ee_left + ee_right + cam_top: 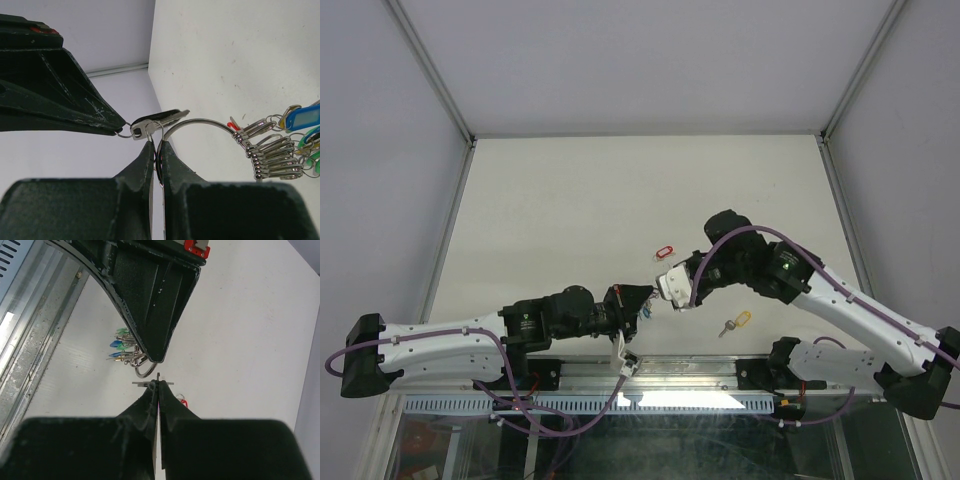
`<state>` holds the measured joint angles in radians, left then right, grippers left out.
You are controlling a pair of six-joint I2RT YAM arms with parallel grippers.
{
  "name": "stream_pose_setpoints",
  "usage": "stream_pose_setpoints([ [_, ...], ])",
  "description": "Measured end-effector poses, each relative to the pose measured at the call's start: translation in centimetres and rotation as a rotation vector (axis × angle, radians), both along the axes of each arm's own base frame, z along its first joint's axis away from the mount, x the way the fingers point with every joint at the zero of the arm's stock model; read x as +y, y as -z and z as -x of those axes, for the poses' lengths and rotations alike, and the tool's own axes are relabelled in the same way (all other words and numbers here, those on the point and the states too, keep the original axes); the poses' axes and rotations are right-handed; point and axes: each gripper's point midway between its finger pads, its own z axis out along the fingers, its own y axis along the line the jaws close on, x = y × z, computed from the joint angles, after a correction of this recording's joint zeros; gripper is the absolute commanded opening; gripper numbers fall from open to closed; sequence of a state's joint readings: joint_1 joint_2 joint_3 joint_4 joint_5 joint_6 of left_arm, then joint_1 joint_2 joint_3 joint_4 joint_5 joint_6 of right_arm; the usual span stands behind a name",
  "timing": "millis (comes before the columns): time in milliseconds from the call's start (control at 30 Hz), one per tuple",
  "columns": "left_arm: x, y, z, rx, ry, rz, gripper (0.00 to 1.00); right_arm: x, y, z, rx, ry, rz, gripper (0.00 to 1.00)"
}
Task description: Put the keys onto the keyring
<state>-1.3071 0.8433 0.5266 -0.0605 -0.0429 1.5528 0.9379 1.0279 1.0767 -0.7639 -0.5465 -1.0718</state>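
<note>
My left gripper [156, 144] is shut on the thin silver keyring [200, 121], pinching its wire edge-on between the fingers. Several keys [272, 152] hang on the ring's right side, with blue, yellow and green heads. My right gripper [158, 384] is shut on a silver key [156, 121] with a dark head, held by its small loop right at the ring's end. In the top view both grippers meet tip to tip above the table's front middle, left gripper [642, 302] and right gripper [662, 294]. The right wrist view shows the keyring [145, 371] below the left fingers [157, 315].
A red key [664, 250] tag lies on the white table behind the grippers. A yellow-headed key [735, 323] lies near the front edge, right of the grippers. The metal rail [720, 368] runs along the table's near edge.
</note>
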Motion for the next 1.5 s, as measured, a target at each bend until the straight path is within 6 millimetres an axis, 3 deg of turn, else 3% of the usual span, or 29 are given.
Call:
stream_pose_setpoints([
  [567,0.0,0.0,0.0,-0.003,0.002,-0.001,0.00,1.1,0.6,1.3,-0.008,-0.077,0.014,0.00],
  [1500,0.2,0.4,0.1,0.002,0.002,-0.020,0.00,1.4,1.1,1.0,-0.040,-0.089,0.034,0.00],
])
